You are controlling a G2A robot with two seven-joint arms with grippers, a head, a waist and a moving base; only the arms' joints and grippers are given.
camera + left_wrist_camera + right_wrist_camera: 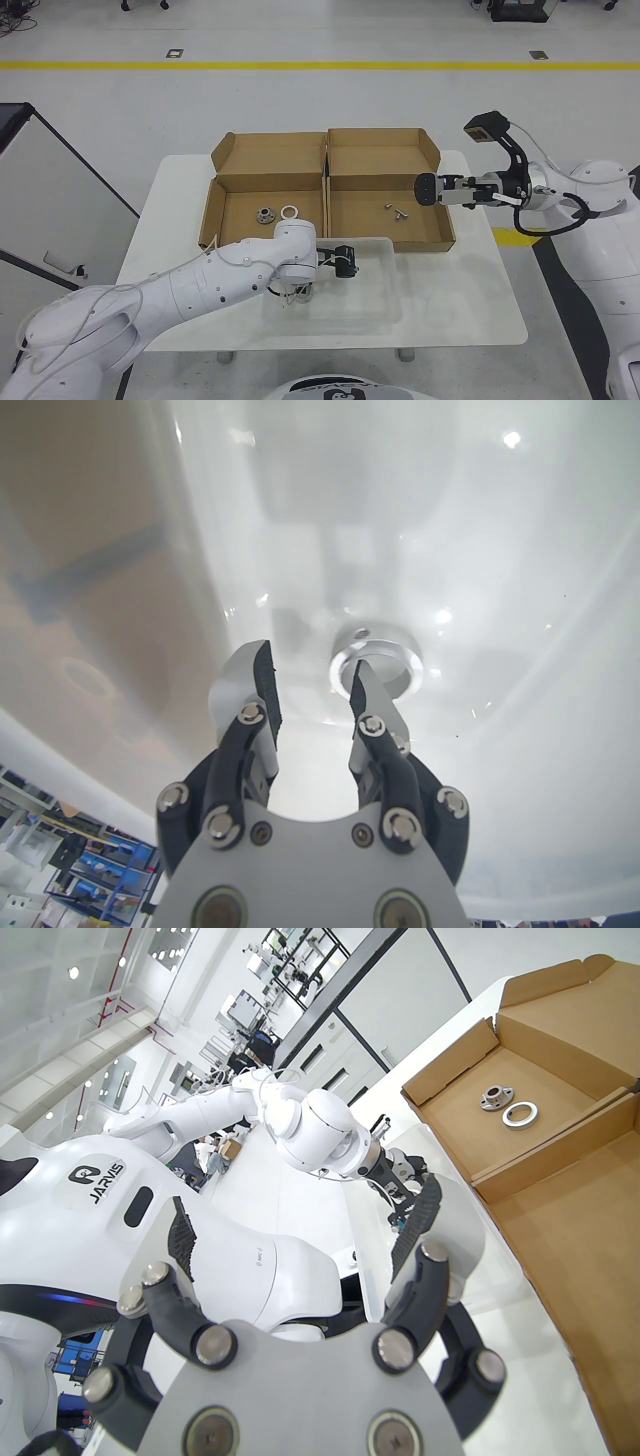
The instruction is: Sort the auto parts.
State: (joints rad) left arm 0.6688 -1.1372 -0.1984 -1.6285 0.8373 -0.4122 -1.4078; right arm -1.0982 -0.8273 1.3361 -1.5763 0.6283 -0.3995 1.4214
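My left gripper (345,263) is down inside a translucent white bin (372,296) at the table's front. It is open (311,680), and one fingertip (361,687) sits at the opening of a silver metal collar (395,660) lying on the bin floor; the other finger is beside the collar, clear of it. My right gripper (426,189) hangs open and empty (300,1228) over the right edge of the right cardboard box (432,160). A flanged hub (265,213) (495,1097) and a silver ring (290,211) (520,1114) lie in the left box (225,160). Small bolts (397,210) lie in the right box.
The two open cardboard boxes stand side by side at the back of the white table (470,300), flaps raised. The bin sits directly in front of them. Bare tabletop lies to the right of the bin and along the left edge.
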